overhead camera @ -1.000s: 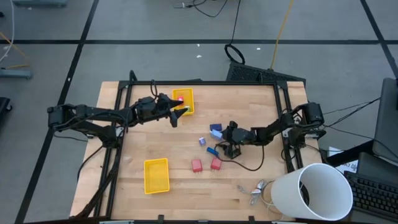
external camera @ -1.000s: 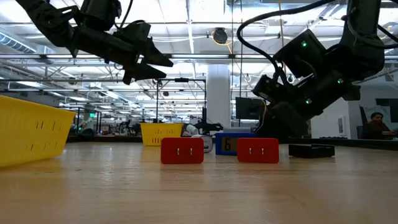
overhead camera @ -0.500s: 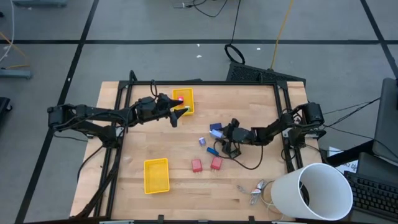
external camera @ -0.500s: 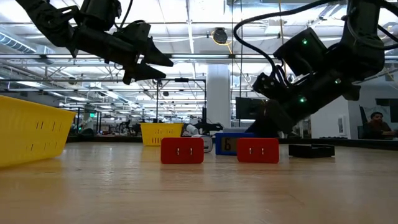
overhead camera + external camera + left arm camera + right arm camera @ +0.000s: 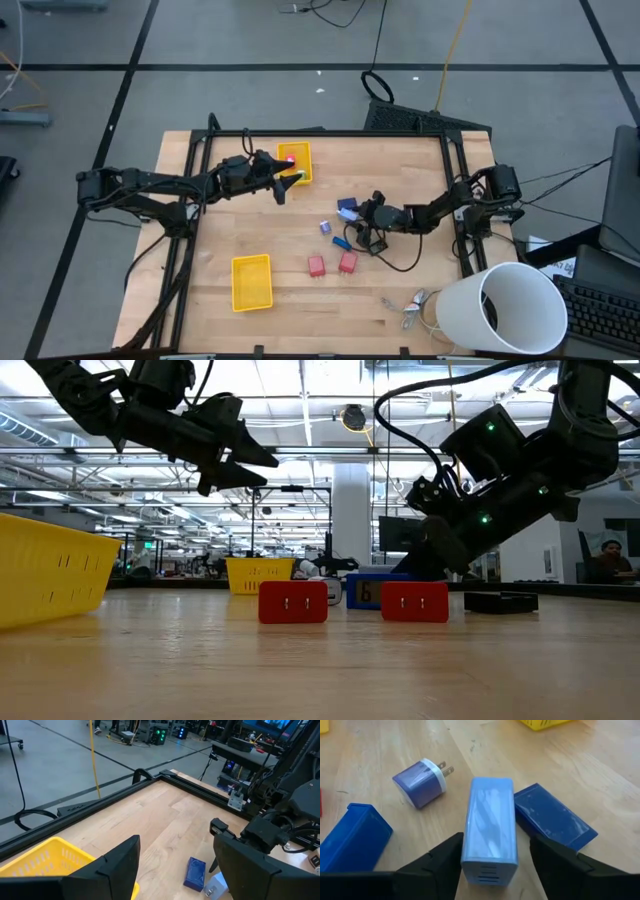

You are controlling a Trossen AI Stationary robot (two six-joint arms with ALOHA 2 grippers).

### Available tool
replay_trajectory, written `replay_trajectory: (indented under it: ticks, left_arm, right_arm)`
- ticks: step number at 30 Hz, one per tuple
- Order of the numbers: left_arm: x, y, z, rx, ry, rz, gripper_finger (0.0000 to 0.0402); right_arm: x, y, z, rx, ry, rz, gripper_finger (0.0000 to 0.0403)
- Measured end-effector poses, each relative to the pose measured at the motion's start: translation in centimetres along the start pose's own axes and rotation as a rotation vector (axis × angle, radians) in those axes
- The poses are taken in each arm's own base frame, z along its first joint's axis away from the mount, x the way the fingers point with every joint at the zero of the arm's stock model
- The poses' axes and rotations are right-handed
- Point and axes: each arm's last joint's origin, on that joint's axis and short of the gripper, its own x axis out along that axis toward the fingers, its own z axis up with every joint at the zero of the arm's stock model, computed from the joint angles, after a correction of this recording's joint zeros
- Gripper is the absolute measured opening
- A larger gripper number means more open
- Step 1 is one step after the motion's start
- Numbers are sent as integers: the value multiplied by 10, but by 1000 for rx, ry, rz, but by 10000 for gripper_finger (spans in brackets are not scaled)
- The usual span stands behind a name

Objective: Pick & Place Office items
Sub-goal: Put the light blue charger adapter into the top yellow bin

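My right gripper [image 5: 358, 219] sits low near the table's middle right, open, its fingers on either side of a light blue block [image 5: 488, 830] that lies on the wood. Around the block lie a flat dark blue piece [image 5: 552, 817], a purple plug adapter [image 5: 420, 782] and a dark blue box [image 5: 352, 837]. Two red blocks [image 5: 316, 265] [image 5: 347, 262] stand nearer the front edge. A pink piece [image 5: 290, 157] lies in the far yellow tray [image 5: 302, 170]. Beside that tray my left gripper [image 5: 175, 865] hovers open, with nothing between its fingers. My right gripper has one finger [image 5: 445, 860] right at the block's long side [image 5: 466, 840]; whether it touches, I cannot tell. The other finger [image 5: 550, 860] stands a small gap off the opposite side. The fingers slant down and run along the block, which lies flat on the table.
A second yellow tray [image 5: 251, 282] lies at the front left. A white bucket [image 5: 500, 310] stands at the front right corner, with silvery metal bits [image 5: 410, 305] beside it. A black cable [image 5: 400, 265] loops on the wood near my right arm. A black piece [image 5: 500, 601] lies right of the red blocks.
My right gripper has rolled and tipped a little at the wrist while staying over the same spot. My left gripper and the pieces on the table have kept still.
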Motion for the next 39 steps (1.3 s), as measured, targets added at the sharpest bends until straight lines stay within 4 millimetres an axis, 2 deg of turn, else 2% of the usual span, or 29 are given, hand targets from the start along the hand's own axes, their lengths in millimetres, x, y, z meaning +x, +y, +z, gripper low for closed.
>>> replay_trajectory:
  ticks: [5,26,35,39]
  left_arm:
    - [0,0,0,0,0,0,268]
    - [0,0,0,1,-2,-1,269]
    - [0,0,0,1,-3,-1,269]
    - [0,0,0,-1,-3,-1,269]
  right_arm:
    - [0,1,0,1,4,26,199]
    - [0,1,1,4,-7,35,127]
    - [0,2,2,-5,-3,75,125]
    - [-6,4,9,2,-20,130,123]
